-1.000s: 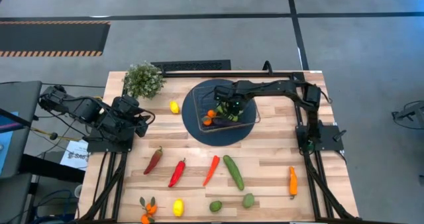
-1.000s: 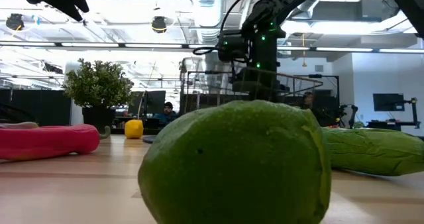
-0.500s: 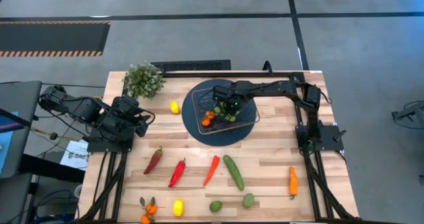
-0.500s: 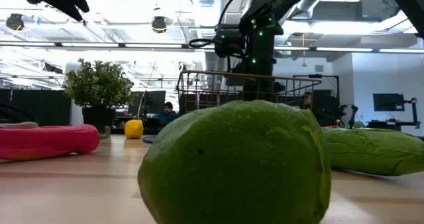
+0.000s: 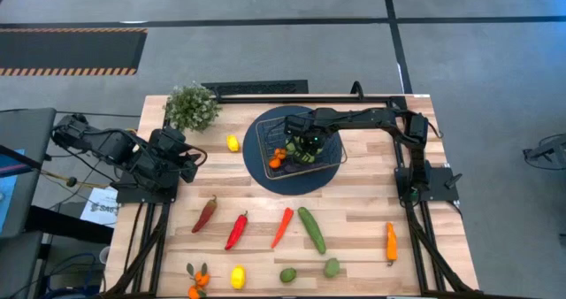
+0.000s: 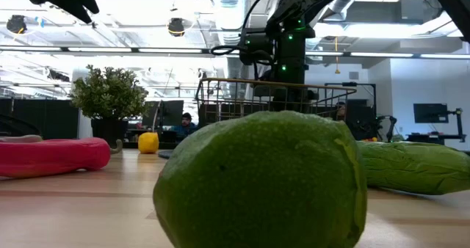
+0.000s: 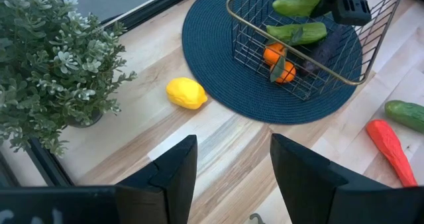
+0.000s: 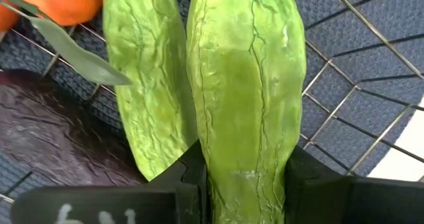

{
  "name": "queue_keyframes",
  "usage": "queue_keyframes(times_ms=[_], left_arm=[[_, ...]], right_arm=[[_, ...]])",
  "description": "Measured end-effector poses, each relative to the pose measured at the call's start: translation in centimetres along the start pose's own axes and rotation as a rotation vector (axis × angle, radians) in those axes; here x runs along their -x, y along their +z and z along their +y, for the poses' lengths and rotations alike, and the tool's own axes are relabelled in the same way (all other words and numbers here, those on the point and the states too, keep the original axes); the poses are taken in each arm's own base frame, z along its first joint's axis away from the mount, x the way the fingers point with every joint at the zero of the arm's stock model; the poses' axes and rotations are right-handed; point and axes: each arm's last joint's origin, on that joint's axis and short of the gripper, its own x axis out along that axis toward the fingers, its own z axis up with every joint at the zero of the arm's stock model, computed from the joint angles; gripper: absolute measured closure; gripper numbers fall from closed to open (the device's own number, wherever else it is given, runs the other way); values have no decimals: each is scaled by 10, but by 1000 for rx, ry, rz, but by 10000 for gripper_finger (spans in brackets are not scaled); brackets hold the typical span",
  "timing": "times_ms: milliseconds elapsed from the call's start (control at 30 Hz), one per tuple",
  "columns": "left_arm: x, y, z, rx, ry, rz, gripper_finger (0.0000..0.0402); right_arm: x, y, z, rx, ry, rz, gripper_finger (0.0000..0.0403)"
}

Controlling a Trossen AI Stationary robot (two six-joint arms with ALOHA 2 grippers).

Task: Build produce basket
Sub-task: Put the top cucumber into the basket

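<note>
The right hand (image 5: 305, 145) hangs inside the basket (image 7: 371, 65), its fingers clamped on a wrinkled green pepper (image 8: 245, 85); we see the left hand (image 7: 228, 161) parted and holding nothing, parked at the surface's (image 5: 354, 210) left edge near the potted plant (image 5: 191, 106). A lemon (image 5: 233, 142) lies just beside the blue mat (image 5: 265, 171) under the basket. Across the near half of the surface we count a dark red pepper (image 5: 205, 214), red pepper (image 5: 236, 231), orange-red pepper (image 5: 281, 226), cucumber (image 5: 311, 230), orange pepper (image 5: 390, 242), two limes (image 5: 288, 275), another lemon (image 5: 238, 276) and tangerines (image 5: 197, 280). In the basket lie a second green pepper (image 7: 296, 33), tangerines (image 7: 278, 59) and an eggplant (image 7: 328, 48).
</note>
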Motion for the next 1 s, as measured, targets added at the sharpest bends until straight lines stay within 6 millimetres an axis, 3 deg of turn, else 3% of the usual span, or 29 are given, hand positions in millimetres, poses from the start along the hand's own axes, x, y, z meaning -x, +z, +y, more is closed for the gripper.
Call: queue_keyframes(times_ms=[600,1000], left_arm=[[0,0,0,1,1,-3,225],[0,0,0,2,0,0,225]], right_arm=[[0,-1,4,4,1,-5,290],[-16,-11,3,9,-13,27,290]])
